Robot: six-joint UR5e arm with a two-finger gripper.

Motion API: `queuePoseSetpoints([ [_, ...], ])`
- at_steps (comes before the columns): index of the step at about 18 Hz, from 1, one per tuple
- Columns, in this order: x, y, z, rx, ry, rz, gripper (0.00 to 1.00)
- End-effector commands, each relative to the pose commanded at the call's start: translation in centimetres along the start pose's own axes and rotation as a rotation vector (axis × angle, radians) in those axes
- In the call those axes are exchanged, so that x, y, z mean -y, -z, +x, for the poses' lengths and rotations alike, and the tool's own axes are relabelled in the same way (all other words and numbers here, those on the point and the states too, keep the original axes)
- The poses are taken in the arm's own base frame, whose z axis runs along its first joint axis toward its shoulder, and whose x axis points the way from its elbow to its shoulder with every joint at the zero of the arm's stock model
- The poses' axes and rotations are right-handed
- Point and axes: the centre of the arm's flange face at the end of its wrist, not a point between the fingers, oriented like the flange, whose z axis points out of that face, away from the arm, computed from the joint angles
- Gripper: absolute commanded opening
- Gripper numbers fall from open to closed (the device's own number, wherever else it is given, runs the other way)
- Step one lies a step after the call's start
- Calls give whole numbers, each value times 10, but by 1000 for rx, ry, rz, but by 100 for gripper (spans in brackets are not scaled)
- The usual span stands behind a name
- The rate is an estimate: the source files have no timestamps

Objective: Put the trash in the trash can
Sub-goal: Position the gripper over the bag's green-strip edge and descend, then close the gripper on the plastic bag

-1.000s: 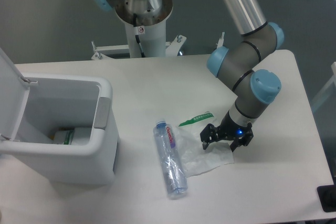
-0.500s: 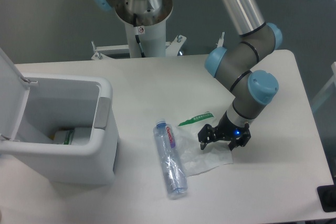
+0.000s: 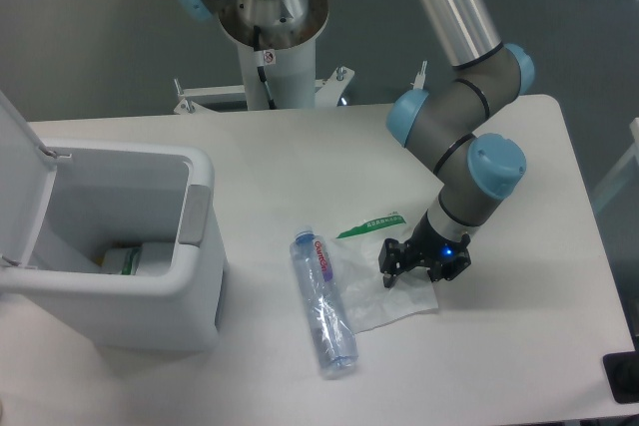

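Clear plastic bag [image 3: 384, 291] lies flat on the table [image 3: 519, 346] beside the bottle [image 3: 322, 301]. My gripper [image 3: 412, 273] hangs low over its right edge, fingers apart. Next I must pinch the film, then carry it left to the open trash can [image 3: 195, 246].

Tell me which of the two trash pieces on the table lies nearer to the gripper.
The clear plastic bag with the green strip: the gripper sits at its right edge. The bottle lies further left, toward the trash can.
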Motion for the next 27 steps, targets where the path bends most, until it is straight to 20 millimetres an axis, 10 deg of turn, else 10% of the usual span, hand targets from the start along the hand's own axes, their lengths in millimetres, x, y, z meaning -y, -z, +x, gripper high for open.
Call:
queuePoseSetpoints([
  [14, -1, 10, 9, -13, -33, 22, 2],
  [27, -10, 58, -13, 10, -187, 103, 0],
])
